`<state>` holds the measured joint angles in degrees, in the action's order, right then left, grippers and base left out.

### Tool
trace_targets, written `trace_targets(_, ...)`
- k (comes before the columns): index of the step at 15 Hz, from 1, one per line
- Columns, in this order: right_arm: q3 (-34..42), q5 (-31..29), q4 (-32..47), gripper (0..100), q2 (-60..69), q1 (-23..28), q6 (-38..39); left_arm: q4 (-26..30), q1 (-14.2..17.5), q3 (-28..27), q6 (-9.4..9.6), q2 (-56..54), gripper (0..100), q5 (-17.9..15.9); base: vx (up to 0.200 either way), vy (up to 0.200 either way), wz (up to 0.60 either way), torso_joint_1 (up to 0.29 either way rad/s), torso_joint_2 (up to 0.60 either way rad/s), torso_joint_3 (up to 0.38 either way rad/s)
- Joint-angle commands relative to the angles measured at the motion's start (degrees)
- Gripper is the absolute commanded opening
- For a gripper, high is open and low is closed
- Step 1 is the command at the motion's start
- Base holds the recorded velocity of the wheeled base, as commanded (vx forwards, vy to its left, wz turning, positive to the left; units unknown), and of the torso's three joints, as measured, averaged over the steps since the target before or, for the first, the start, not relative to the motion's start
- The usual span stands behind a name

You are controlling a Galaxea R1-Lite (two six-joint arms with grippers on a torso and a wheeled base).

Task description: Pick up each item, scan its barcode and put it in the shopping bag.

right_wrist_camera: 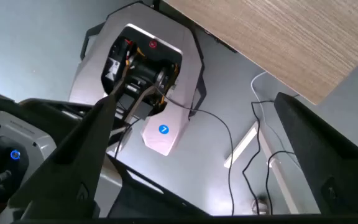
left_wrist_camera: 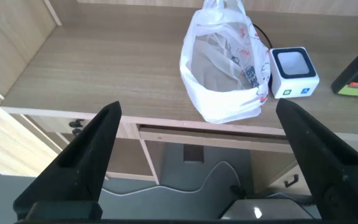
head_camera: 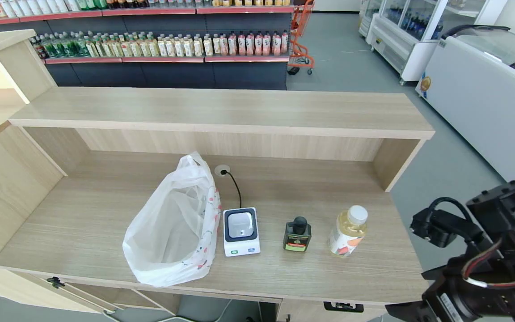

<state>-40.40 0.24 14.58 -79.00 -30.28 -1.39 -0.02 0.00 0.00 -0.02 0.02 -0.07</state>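
Note:
A white plastic shopping bag (head_camera: 172, 232) stands open on the wooden counter (head_camera: 83, 223), left of the middle. Beside it sits a white barcode scanner (head_camera: 240, 230) with its window facing up. Further right stand a small dark bottle (head_camera: 297, 235) and a pale drink bottle (head_camera: 348, 231) with a white cap. My left gripper (left_wrist_camera: 199, 107) hangs open in front of the counter's near edge, facing the bag (left_wrist_camera: 225, 68), the scanner (left_wrist_camera: 293, 71) and the dark bottle (left_wrist_camera: 356, 76). My right gripper (right_wrist_camera: 194, 101) is open and holds nothing, off the counter's front right corner (right_wrist_camera: 291, 37).
A raised top shelf (head_camera: 221, 109) and side walls box in the counter's back and sides. The scanner's black cable (head_camera: 236, 185) runs to a hole at the back. A white chest freezer (head_camera: 485, 94) stands to the right, drink shelves behind.

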Motion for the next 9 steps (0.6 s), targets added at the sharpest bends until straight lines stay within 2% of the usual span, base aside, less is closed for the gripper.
trace_targets(1, 0.4, -0.1, -6.5, 100, -9.1, 0.0, -0.1, -0.1, 0.0, 0.0, 0.02, 0.1, 100, 0.0, 0.0, 0.0, 0.0, 0.0, 0.0, 0.0)
trace_targets(6, 1.7, -0.1, -21.1, 100, -16.6, -0.3, -0.3, 0.0, 0.0, 0.0, 0.02, 0.1, 100, 0.0, 0.0, 0.0, 0.0, 0.0, 0.0, 0.0)
trace_targets(9, 1.3, 0.0, -23.6, 100, -19.8, -1.0, -0.8, 0.0, 0.0, 0.0, 0.02, 0.1, 100, 0.0, 0.0, 0.0, 0.0, 0.0, 0.0, 0.0)
